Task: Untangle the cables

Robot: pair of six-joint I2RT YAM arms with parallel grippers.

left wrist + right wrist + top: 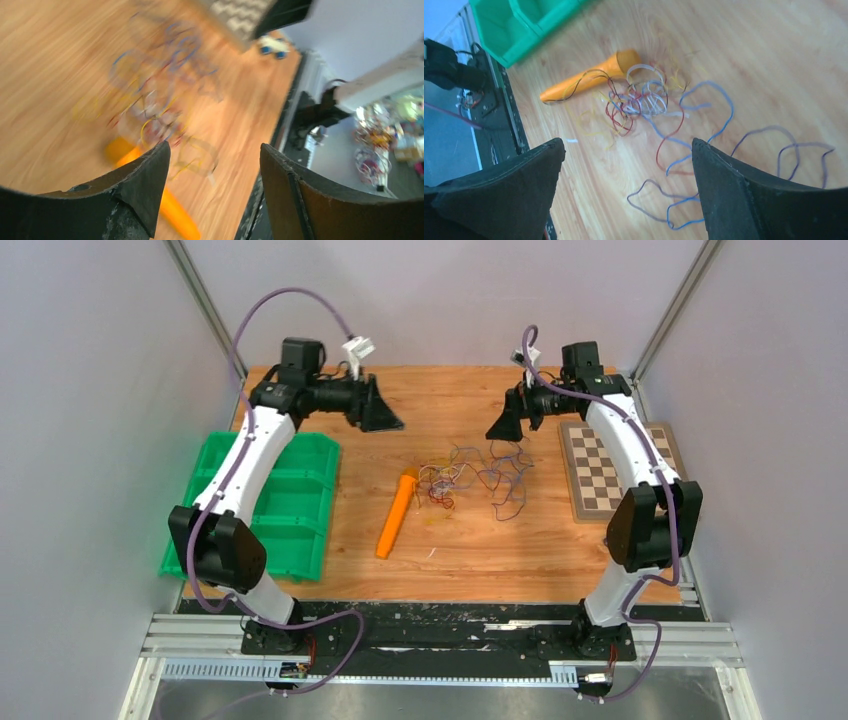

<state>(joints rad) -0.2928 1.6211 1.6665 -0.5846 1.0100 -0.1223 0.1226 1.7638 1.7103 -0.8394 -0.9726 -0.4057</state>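
Note:
The cables (475, 478) lie in a loose tangle of red, blue, purple, yellow and white loops on the wooden table's middle. In the right wrist view the cables (659, 107) spread below the fingers, with blue and purple strands trailing to the right. They appear blurred in the left wrist view as cables (160, 95). My left gripper (385, 418) hangs raised at the back left of the tangle, open and empty. My right gripper (503, 427) hangs raised at the back right of it, open wide and empty.
An orange marker (396, 512) lies left of the tangle, its cap touching the wires. A green bin (300, 502) sits at the left under the left arm. A checkerboard (600, 475) lies at the right under the right arm.

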